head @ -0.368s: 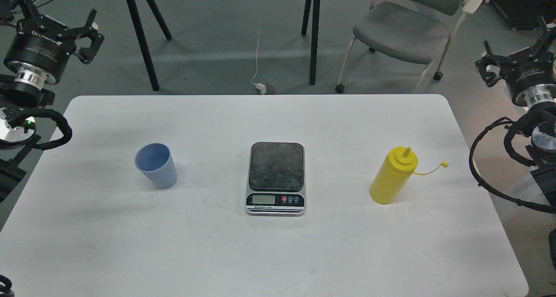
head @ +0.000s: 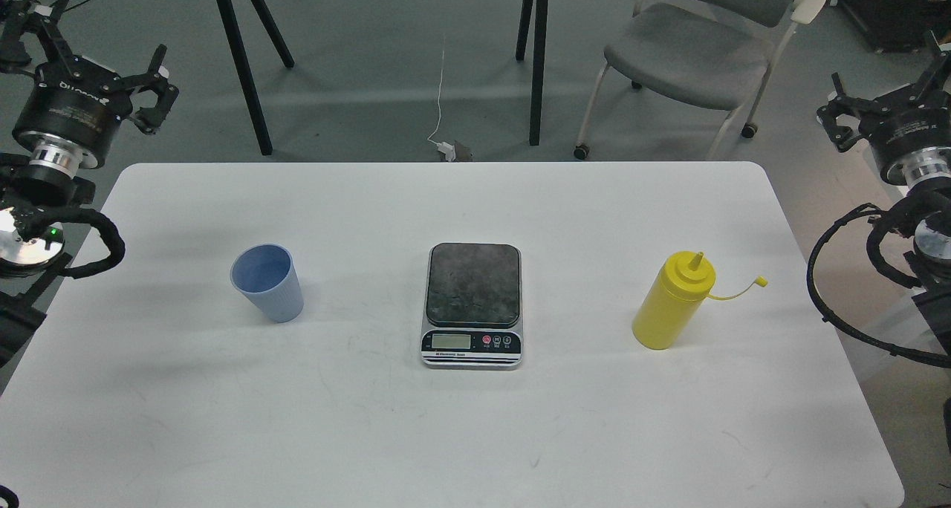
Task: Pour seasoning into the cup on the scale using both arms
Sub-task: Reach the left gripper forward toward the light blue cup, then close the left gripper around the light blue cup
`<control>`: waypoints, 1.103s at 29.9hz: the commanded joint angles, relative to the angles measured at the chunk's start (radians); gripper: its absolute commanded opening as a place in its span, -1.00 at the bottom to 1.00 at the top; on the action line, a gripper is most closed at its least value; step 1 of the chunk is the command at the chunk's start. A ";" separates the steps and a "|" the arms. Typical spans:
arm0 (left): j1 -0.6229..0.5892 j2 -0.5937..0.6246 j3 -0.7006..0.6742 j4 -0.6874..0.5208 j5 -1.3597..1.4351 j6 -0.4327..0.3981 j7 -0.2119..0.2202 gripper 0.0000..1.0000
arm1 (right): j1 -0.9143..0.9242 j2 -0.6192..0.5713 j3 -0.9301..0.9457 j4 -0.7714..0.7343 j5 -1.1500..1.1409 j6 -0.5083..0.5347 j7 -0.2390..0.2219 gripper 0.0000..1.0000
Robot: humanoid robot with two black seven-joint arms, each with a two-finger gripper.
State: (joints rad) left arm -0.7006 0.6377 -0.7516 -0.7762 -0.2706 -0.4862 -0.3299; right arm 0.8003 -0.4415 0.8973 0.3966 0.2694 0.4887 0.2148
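The light blue ribbed cup (head: 267,282) stands upright on the white table (head: 475,434), left of centre. The scale (head: 472,304) lies in the middle with nothing on its dark plate. The yellow seasoning bottle (head: 672,301) stands upright on the right, its cap hanging off to the right on its tether. My left gripper (head: 89,62) is off the table's far left corner, open and empty, well away from the cup. My right gripper (head: 884,92) is off the far right edge, open and empty, well away from the bottle.
A grey chair (head: 695,44) and black table legs (head: 245,70) stand on the floor beyond the table's far edge. A white cable (head: 441,85) lies on the floor. Black cable loops hang from both arms beside the table's side edges.
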 commanded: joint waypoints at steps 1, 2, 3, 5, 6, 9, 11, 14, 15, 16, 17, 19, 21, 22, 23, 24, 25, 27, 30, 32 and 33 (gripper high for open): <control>0.000 0.049 0.037 -0.017 0.034 -0.002 0.021 0.99 | -0.010 -0.002 0.003 0.022 0.001 0.000 0.005 0.98; 0.000 0.075 0.052 -0.032 0.068 -0.002 0.022 0.98 | -0.015 -0.003 0.003 0.039 0.001 0.000 0.006 0.98; -0.002 0.095 0.063 -0.052 0.108 -0.002 0.019 0.98 | -0.022 -0.009 0.003 0.056 0.001 0.000 0.006 0.98; -0.002 0.128 0.075 -0.103 0.238 -0.002 0.014 0.98 | -0.035 -0.026 0.003 0.091 0.001 0.000 0.008 0.98; -0.002 0.141 0.075 -0.123 0.336 -0.002 0.009 0.97 | -0.038 -0.031 0.003 0.106 0.001 0.000 0.008 0.98; -0.002 0.180 0.066 -0.172 0.647 -0.002 -0.032 0.96 | -0.049 -0.040 0.006 0.133 0.001 0.000 0.009 0.98; -0.002 0.191 0.063 -0.190 0.839 -0.002 -0.090 0.95 | -0.055 -0.045 0.014 0.142 0.001 0.000 0.009 0.98; -0.003 0.195 0.070 -0.209 1.130 -0.002 -0.132 0.91 | -0.069 -0.052 0.025 0.153 0.001 0.000 0.009 0.98; -0.002 0.195 0.072 -0.209 1.233 0.009 -0.135 0.88 | -0.072 -0.057 0.025 0.157 -0.001 0.000 0.009 0.98; 0.000 0.194 0.075 -0.209 1.308 0.036 -0.138 0.87 | -0.073 -0.062 0.025 0.157 0.001 0.000 0.009 0.98; 0.001 0.192 0.077 -0.207 1.399 0.078 -0.140 0.87 | -0.076 -0.065 0.025 0.159 0.001 0.000 0.009 0.98; 0.006 0.188 0.083 -0.207 1.543 0.138 -0.140 0.87 | -0.076 -0.068 0.025 0.159 0.001 0.000 0.009 0.98; 0.006 0.185 0.122 -0.207 1.669 0.187 -0.140 0.83 | -0.076 -0.072 0.026 0.159 0.001 0.000 0.009 0.98; 0.006 0.185 0.145 -0.207 1.708 0.205 -0.140 0.80 | -0.076 -0.074 0.026 0.160 0.001 0.000 0.009 0.98; 0.004 0.185 0.181 -0.207 1.755 0.236 -0.140 0.77 | -0.076 -0.075 0.026 0.163 0.001 0.000 0.009 0.98; 0.004 0.189 0.219 -0.207 1.801 0.271 -0.140 0.77 | -0.076 -0.077 0.026 0.169 -0.001 0.000 0.009 0.98; 0.001 0.192 0.253 -0.206 1.838 0.306 -0.143 0.76 | -0.076 -0.077 0.026 0.176 0.001 0.000 0.009 0.98; 0.000 0.194 0.328 -0.198 1.916 0.380 -0.159 0.71 | -0.076 -0.085 0.026 0.186 -0.001 0.000 0.009 0.98; -0.005 0.192 0.434 -0.166 2.005 0.477 -0.159 0.63 | -0.078 -0.094 0.029 0.196 0.001 0.000 0.009 0.98; -0.007 0.183 0.492 -0.121 2.025 0.517 -0.159 0.59 | -0.082 -0.094 0.038 0.197 0.001 0.000 0.009 0.98; -0.008 0.177 0.517 -0.098 2.025 0.531 -0.159 0.57 | -0.088 -0.094 0.041 0.199 0.001 0.000 0.009 0.98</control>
State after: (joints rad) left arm -0.7053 0.8280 -0.3115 -0.9298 1.7293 -0.0091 -0.4885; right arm 0.7212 -0.5345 0.9297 0.5912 0.2694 0.4887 0.2241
